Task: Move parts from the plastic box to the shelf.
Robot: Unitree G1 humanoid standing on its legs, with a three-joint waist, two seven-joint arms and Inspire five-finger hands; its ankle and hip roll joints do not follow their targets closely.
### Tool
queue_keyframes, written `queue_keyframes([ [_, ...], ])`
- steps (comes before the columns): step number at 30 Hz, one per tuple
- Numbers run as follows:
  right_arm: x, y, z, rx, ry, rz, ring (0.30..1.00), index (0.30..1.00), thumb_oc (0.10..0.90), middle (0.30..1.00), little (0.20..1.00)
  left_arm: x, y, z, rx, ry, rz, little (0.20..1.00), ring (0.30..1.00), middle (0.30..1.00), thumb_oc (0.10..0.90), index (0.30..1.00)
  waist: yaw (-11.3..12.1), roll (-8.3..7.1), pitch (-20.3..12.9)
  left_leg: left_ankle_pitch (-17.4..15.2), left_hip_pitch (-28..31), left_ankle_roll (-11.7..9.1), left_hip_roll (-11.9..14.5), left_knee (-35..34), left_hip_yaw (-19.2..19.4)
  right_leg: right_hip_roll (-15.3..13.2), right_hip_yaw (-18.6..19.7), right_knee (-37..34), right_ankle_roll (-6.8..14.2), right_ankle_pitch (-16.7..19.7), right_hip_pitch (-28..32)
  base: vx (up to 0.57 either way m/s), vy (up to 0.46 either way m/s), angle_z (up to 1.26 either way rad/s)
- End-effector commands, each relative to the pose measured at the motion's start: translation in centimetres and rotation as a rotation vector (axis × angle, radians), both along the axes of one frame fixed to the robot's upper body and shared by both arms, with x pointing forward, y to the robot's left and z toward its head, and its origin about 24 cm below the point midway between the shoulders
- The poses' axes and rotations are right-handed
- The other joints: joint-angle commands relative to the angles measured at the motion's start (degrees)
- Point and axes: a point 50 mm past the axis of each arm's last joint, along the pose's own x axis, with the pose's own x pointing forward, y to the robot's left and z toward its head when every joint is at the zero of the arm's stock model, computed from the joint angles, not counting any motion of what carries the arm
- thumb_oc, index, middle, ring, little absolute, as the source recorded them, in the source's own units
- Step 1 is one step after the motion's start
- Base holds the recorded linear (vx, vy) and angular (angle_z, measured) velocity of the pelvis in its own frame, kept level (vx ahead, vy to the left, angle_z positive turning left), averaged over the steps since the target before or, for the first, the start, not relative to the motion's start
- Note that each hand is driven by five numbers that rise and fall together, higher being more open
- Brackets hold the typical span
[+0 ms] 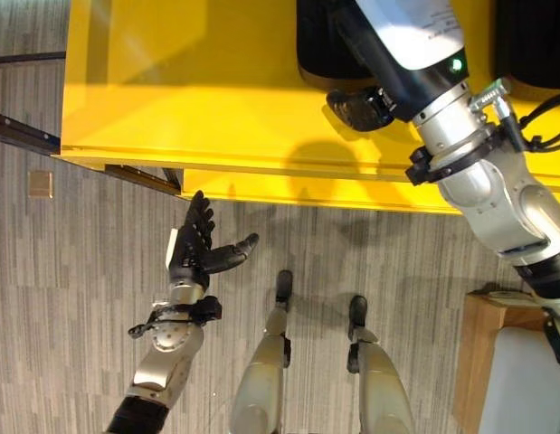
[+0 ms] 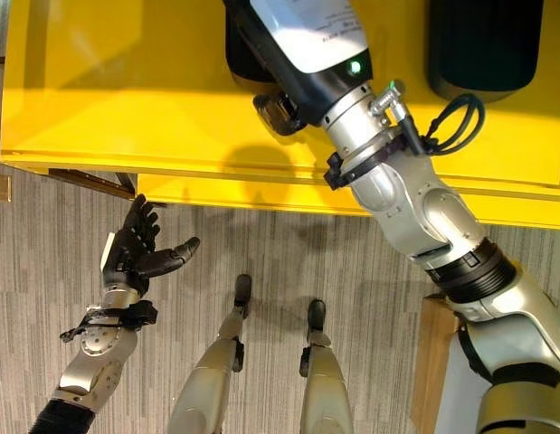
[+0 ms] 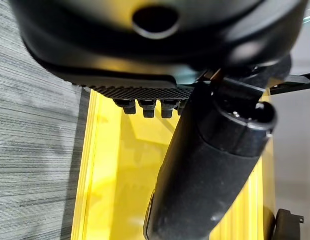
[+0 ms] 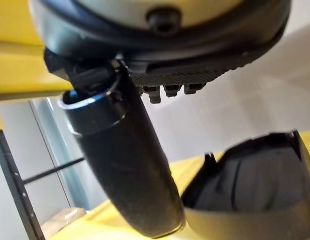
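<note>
A yellow shelf (image 1: 216, 99) runs across the far side of the scene. Two black parts rest on it: one (image 1: 320, 45) partly hidden behind my right forearm, the other (image 1: 533, 41) at the far right. My right hand (image 1: 361, 107) hovers over the shelf just in front of the first part, and it holds nothing. In the right wrist view its thumb (image 4: 119, 160) is extended, its fingers (image 4: 167, 90) are straight, and the black part (image 4: 250, 185) lies just past them. Over the floor short of the shelf's front edge, my left hand (image 1: 198, 249) is open and empty.
At the lower right a wooden stand (image 1: 479, 362) carries a pale grey container (image 1: 524, 380). A dark metal bar (image 1: 26, 134) runs under the shelf's left end. A small tan square (image 1: 41, 183) lies on the grey carpet.
</note>
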Motion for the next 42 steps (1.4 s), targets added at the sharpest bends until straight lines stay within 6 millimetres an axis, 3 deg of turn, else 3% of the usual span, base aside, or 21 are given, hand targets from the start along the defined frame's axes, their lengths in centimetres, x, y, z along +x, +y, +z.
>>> queue_keyframes([
  [1, -4.8, 0.9, 4.2, 0.035, -0.308, 0.153, 1.0, 1.0, 0.9, 1.0, 1.0, -0.6, 1.1, 3.2, 0.004, -0.176, 0.026, 1.0, 1.0, 1.0, 0.9, 1.0, -0.3, -4.48, -3.5, -5.5, 8.8, -3.7, 4.2, -0.4, 4.0, -2.4, 2.9, -7.4, -0.9, 6.3, 5.4, -0.01, 0.002, -0.08],
  [2, -4.8, 0.8, 4.2, 0.037, -0.307, 0.152, 1.0, 1.0, 0.9, 1.0, 1.0, -0.6, 1.1, 3.2, 0.005, -0.175, 0.024, 1.0, 1.0, 1.0, 0.9, 1.0, -0.2, -4.53, -3.5, -5.5, 8.8, -3.7, 4.2, -0.4, 4.0, -2.4, 2.9, -7.4, -0.9, 6.3, 5.4, -0.02, 0.003, -0.09],
  [3, -4.6, 0.0, 2.6, 0.08, -0.261, 0.158, 1.0, 1.0, 0.9, 1.0, 1.0, -0.5, 0.8, 3.0, 0.008, -0.165, 0.015, 1.0, 1.0, 1.0, 0.9, 1.0, -0.9, -4.2, -4.1, -5.7, 9.6, -3.7, 4.2, -0.4, 4.1, -2.3, 3.2, -7.1, -0.9, 6.2, 5.8, -0.02, -0.002, -0.1],
  [7, -4.1, -1.3, 0.1, 0.146, -0.166, 0.158, 1.0, 1.0, 0.9, 1.0, 1.0, -0.5, 0.4, 2.5, 0.013, -0.145, -0.009, 1.0, 1.0, 1.0, 0.9, 1.0, -1.6, -3.93, -4.9, -5.9, 10.6, -3.6, 4.2, -0.4, 4.2, -2.1, 3.4, -7.0, -0.8, 6.1, 6.6, -0.01, -0.001, -0.02],
  [10, -3.8, -3.0, -4.5, 0.308, 0.059, 0.207, 1.0, 1.0, 0.9, 1.0, 1.0, -0.6, -0.3, 1.5, 0.015, -0.105, -0.061, 1.0, 1.0, 1.0, 0.9, 1.0, -2.7, -3.65, -6.5, -6.1, 12.5, -3.5, 4.2, -0.4, 4.6, -1.9, 3.7, -7.3, -0.7, 6.2, 8.1, 0.0, 0.003, -0.04],
  [11, -3.8, -3.1, -4.6, 0.31, 0.062, 0.206, 1.0, 1.0, 0.9, 1.0, 1.0, -0.6, -0.4, 1.5, 0.017, -0.101, -0.064, 1.0, 1.0, 1.0, 0.9, 1.0, -2.5, -3.7, -6.7, -6.1, 12.6, -3.5, 4.2, -0.4, 4.6, -1.9, 3.7, -7.4, -0.7, 6.2, 8.3, 0.02, 0.0, -0.07],
  [12, -4.0, -3.9, -6.7, 0.382, 0.17, 0.227, 1.0, 1.0, 0.9, 1.0, 1.0, -0.6, -0.7, 1.0, 0.018, -0.085, -0.089, 1.0, 1.0, 1.0, 0.9, 1.0, -3.4, -3.56, -7.7, -6.3, 13.6, -3.4, 4.1, -0.4, 4.8, -1.9, 3.9, -7.9, -0.6, 6.4, 9.4, 0.02, 0.002, -0.17],
  [13, -4.1, -4.0, -6.8, 0.384, 0.173, 0.224, 1.0, 1.0, 0.9, 1.0, 1.0, -0.7, -0.7, 1.0, 0.019, -0.082, -0.092, 1.0, 1.0, 1.0, 0.9, 1.0, -3.3, -3.58, -7.8, -6.3, 13.7, -3.4, 4.1, -0.4, 4.8, -1.9, 3.8, -8.0, -0.6, 6.4, 9.6, 0.06, 0.01, -0.22],
  [14, -4.3, -5.0, -9.5, 0.459, 0.315, 0.229, 1.0, 1.0, 0.9, 1.0, 1.0, -0.9, -1.2, 0.3, 0.026, -0.056, -0.134, 1.0, 1.0, 1.0, 0.9, 1.0, -4.6, -3.27, -9.7, -6.8, 15.4, -3.4, 4.0, -0.4, 5.2, -2.0, 4.0, -9.2, -0.4, 6.8, 11.6, 0.05, 0.01, -0.23],
  [17, -4.4, -6.0, -11.1, 0.504, 0.392, 0.202, 1.0, 1.0, 0.9, 1.0, 1.0, -1.0, -1.4, 0.3, 0.03, -0.059, -0.158, 1.0, 1.0, 1.0, 0.9, 1.0, -5.5, -3.06, -11.2, -7.1, 16.8, -3.3, 4.1, -0.4, 5.6, -2.1, 4.4, -10.0, -0.2, 7.1, 13.0, 0.05, 0.017, -0.17],
  [25, -5.5, -8.1, -14.9, 0.643, 0.53, 0.142, 1.0, 1.0, 0.9, 1.0, 1.0, -1.1, -2.2, 0.1, -0.011, -0.075, -0.179, 1.0, 1.0, 1.0, 0.9, 1.0, -9.2, -3.06, -17.9, -8.7, 21.1, -2.8, 4.7, -0.4, 8.1, -1.8, 7.1, -12.2, 0.6, 8.4, 16.0, 0.05, 0.01, -0.15],
  [34, -5.4, -8.4, -16.2, 0.69, 0.584, 0.123, 1.0, 1.0, 0.9, 1.0, 1.0, -0.7, -2.8, 0.2, -0.001, -0.08, -0.197, 1.0, 1.0, 1.0, 0.9, 1.0, -10.2, -3.95, -20.9, -10.2, 23.0, -1.8, 4.5, -0.4, 9.7, -2.0, 9.2, -13.4, 1.5, 9.4, 16.8, 0.04, 0.015, -0.16],
  [42, -5.2, -8.3, -16.9, 0.724, 0.623, 0.126, 1.0, 1.0, 0.9, 1.0, 1.0, -0.5, -2.6, 0.3, 0.029, -0.083, -0.185, 1.0, 1.0, 1.0, 0.9, 1.0, -10.7, -4.65, -21.6, -11.9, 23.3, -0.1, 2.8, -0.4, 11.6, -3.0, 11.6, -14.9, 3.4, 11.9, 15.6, 0.03, 0.066, -0.17],
])
